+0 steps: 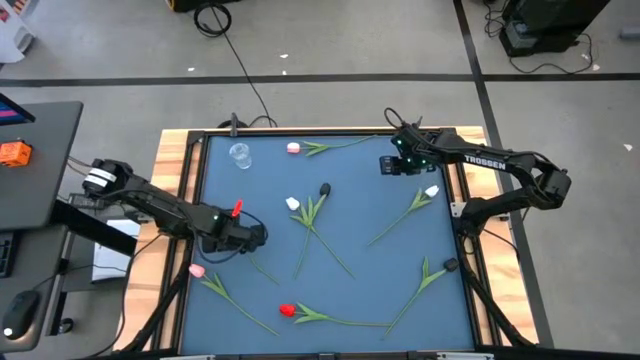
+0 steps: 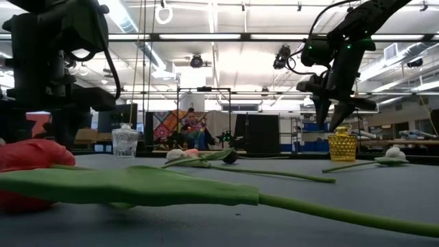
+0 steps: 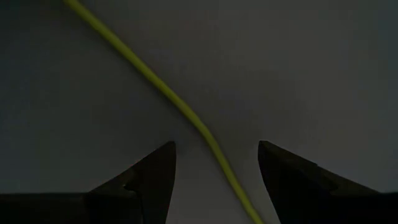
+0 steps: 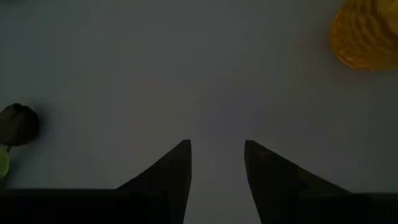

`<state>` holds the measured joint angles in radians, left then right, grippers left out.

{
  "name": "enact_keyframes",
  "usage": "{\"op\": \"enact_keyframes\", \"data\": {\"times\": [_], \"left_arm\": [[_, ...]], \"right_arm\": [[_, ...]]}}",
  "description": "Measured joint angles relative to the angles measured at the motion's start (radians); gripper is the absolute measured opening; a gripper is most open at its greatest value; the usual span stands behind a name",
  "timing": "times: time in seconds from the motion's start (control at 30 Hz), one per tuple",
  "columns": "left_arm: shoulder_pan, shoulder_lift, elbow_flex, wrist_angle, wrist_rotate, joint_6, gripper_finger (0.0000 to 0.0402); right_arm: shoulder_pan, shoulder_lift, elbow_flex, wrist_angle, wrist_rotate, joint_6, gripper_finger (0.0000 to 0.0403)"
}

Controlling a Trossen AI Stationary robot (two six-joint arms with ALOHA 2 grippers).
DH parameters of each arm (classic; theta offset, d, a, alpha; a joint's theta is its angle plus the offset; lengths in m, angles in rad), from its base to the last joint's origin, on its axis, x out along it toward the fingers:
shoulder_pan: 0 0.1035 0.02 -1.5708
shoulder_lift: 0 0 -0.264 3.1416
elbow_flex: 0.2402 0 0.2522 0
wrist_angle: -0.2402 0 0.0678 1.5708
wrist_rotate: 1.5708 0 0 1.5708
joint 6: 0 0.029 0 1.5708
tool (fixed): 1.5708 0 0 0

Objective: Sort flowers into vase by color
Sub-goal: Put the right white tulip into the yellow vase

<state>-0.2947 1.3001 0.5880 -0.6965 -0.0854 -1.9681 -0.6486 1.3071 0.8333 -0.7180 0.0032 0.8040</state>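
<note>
Flower stem between the left jaws

A green stem (image 3: 186,112) of one of the flowers (image 1: 312,215) lies on the blue desk (image 1: 400,270), right between the left gripper (image 3: 216,163)'s spread jaws, not pinched yet. Go straight down, then squeeze gently. The right gripper (image 4: 217,155) hangs loose over bare desk near a yellow vase (image 4: 367,34). A bright workshop sits behind.

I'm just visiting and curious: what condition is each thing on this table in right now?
Left gripper: open, straddling a green stem.
Right gripper: open, holding nothing.
Clear glass vase: upright, no flowers in it.
Yellow vase: upright, no flowers in it.
Red tulip: lying flat.
</note>
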Motion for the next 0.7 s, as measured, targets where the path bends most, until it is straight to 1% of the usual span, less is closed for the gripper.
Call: {"op": "enact_keyframes", "data": {"times": [0.13,0.27,0.37,0.7], "left_arm": [[-0.001,0.003,0.000,0.005,0.003,-0.001,0.0233],[-0.002,0.002,0.000,0.052,0.020,0.001,0.0233],[-0.002,0.002,0.000,0.076,0.021,0.023,0.0233],[-0.002,0.002,0.000,0.064,0.023,0.014,0.0233]], "right_arm": [[0.000,0.000,0.000,-0.001,-0.030,0.000,0.0158],[0.004,0.000,0.000,-0.002,-0.052,0.000,0.0158],[0.020,0.000,0.000,-0.004,-0.052,0.002,0.0158],[0.092,0.000,0.000,-0.004,-0.054,0.031,0.0158]]}}
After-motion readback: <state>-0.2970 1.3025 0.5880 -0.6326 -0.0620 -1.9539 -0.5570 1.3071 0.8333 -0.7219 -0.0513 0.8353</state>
